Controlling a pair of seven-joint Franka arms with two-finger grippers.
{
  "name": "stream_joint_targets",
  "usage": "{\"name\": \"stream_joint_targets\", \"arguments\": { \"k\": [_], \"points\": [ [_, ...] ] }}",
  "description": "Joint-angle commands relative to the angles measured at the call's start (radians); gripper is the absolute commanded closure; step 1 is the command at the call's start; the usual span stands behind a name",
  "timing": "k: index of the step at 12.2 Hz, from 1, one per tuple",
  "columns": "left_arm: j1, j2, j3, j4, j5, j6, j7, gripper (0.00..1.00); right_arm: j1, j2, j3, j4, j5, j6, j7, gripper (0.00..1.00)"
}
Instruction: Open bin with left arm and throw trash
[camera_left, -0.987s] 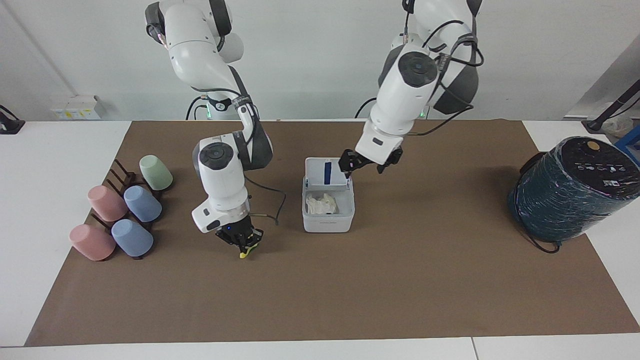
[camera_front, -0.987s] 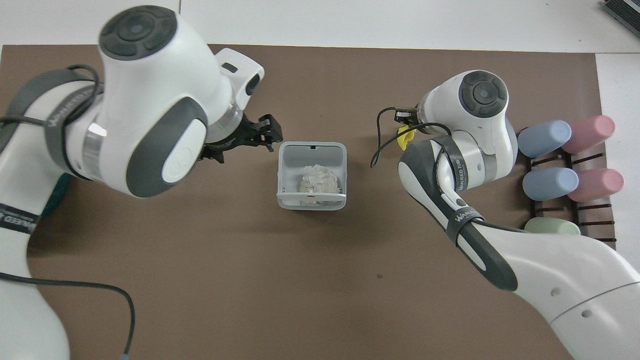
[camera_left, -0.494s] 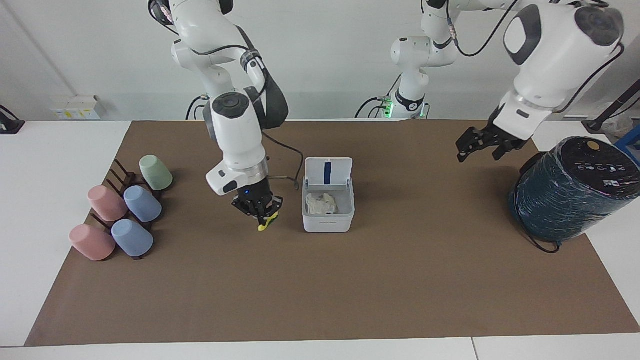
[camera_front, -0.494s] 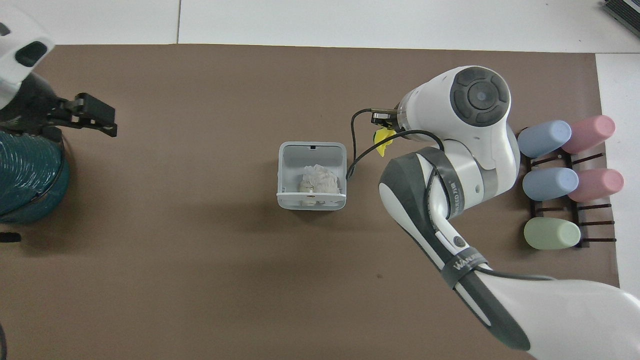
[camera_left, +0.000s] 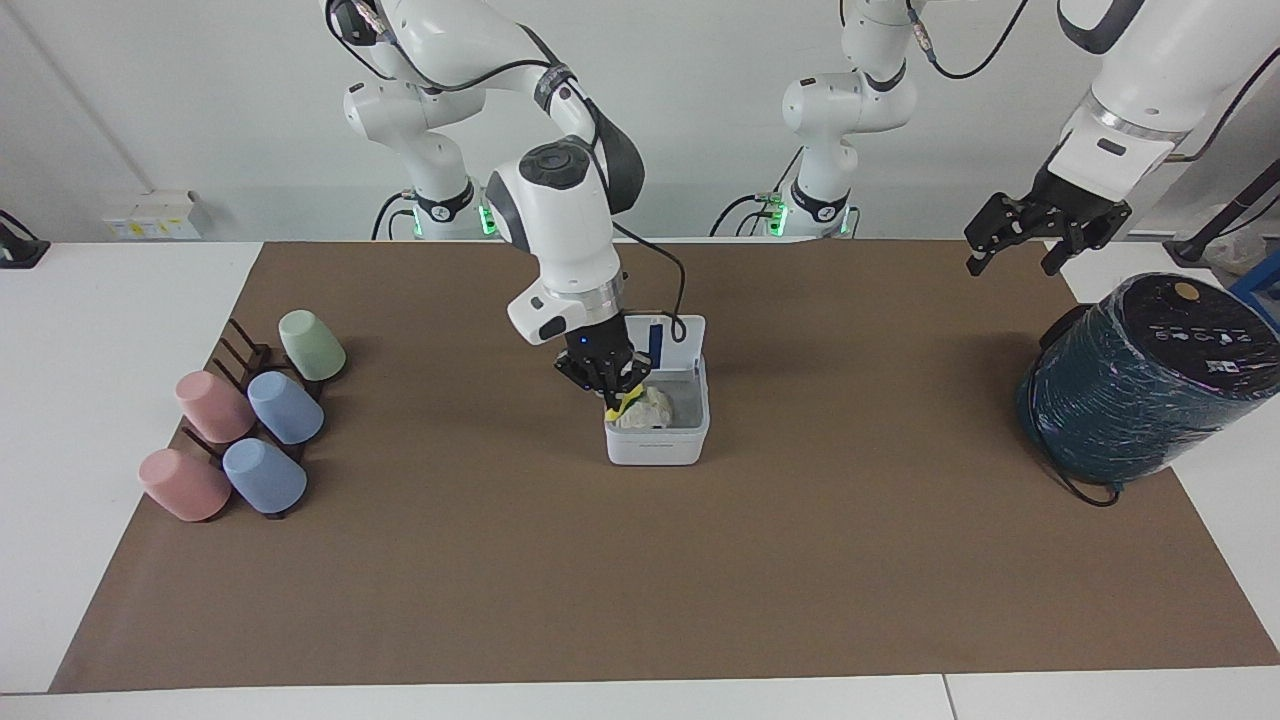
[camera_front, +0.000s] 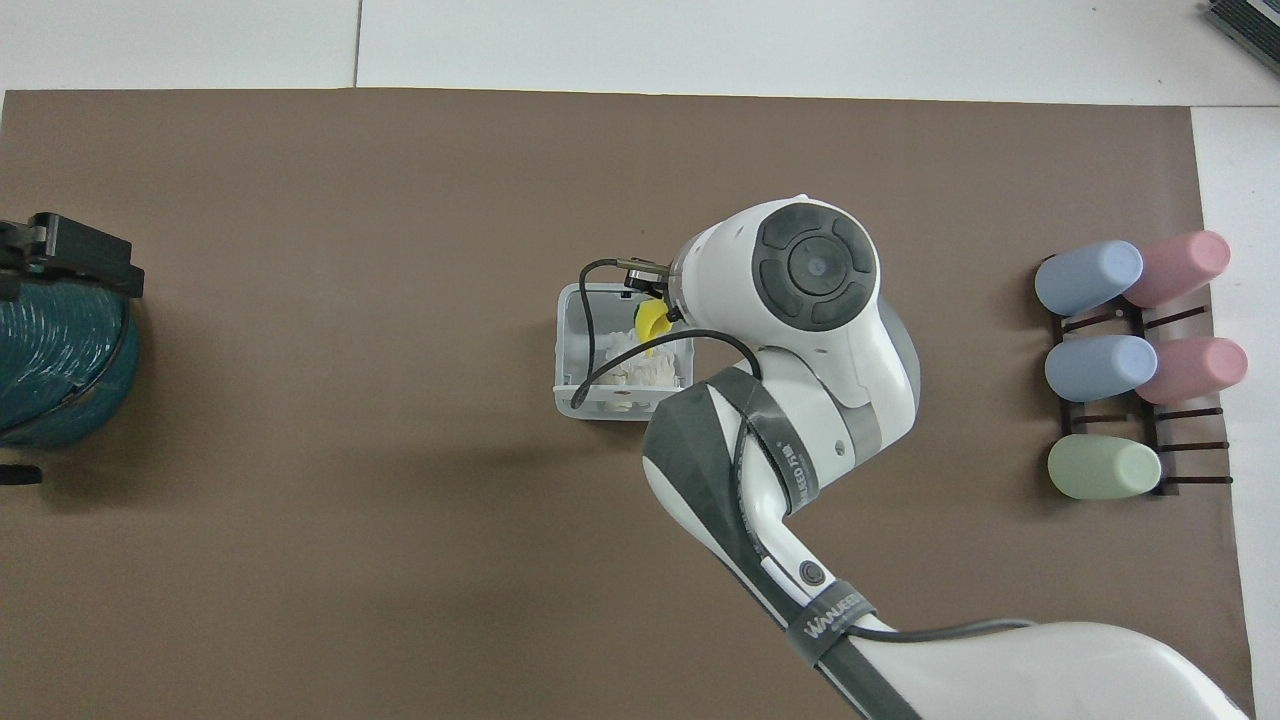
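Note:
The white bin (camera_left: 655, 447) stands mid-mat with its lid (camera_left: 683, 352) up. Crumpled white paper (camera_left: 652, 408) lies inside it. My right gripper (camera_left: 615, 398) is over the bin's open top, at the side toward the right arm's end, shut on the small yellow chunk (camera_left: 621, 408). In the overhead view the chunk (camera_front: 650, 320) shows over the bin (camera_front: 567, 345), above the paper (camera_front: 628, 372). My left gripper (camera_left: 1035, 240) is open and empty, raised high over the mat's edge beside the teal cylinder (camera_left: 1140, 380), well away from the bin. It also shows in the overhead view (camera_front: 70, 262).
Several pastel cups (camera_left: 250, 420) lie on a dark rack at the right arm's end of the mat, also in the overhead view (camera_front: 1130, 360). The big teal cylinder (camera_front: 50, 370) stands at the left arm's end. A brown mat (camera_left: 640, 580) covers the table.
My right gripper lifted the yellow chunk and carried it from the mat beside the bin to over its open top. My left gripper drew away from the lid, up toward the teal cylinder.

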Motion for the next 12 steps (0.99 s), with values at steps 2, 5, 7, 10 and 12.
{"name": "stream_joint_targets", "arguments": {
  "k": [2,5,7,10,12],
  "points": [
    [-0.020,-0.051,0.003,-0.103,0.020,0.084,0.016,0.00,0.019,-0.023,0.001,-0.035,0.019,0.012,0.017,0.28],
    [-0.021,-0.078,0.003,-0.164,0.020,0.142,0.015,0.00,0.022,-0.025,0.003,-0.032,0.018,-0.005,0.020,0.00],
    [-0.021,-0.080,0.006,-0.168,0.020,0.133,0.015,0.00,0.022,-0.039,0.003,-0.029,0.009,-0.008,0.017,0.00],
    [-0.015,-0.080,0.006,-0.167,0.023,0.135,0.015,0.00,0.021,-0.057,0.001,-0.032,-0.002,-0.005,0.017,0.00],
    [-0.015,-0.080,0.004,-0.167,0.025,0.141,0.015,0.00,0.015,-0.055,0.001,-0.030,-0.007,0.003,0.012,0.00]
  ]
}}
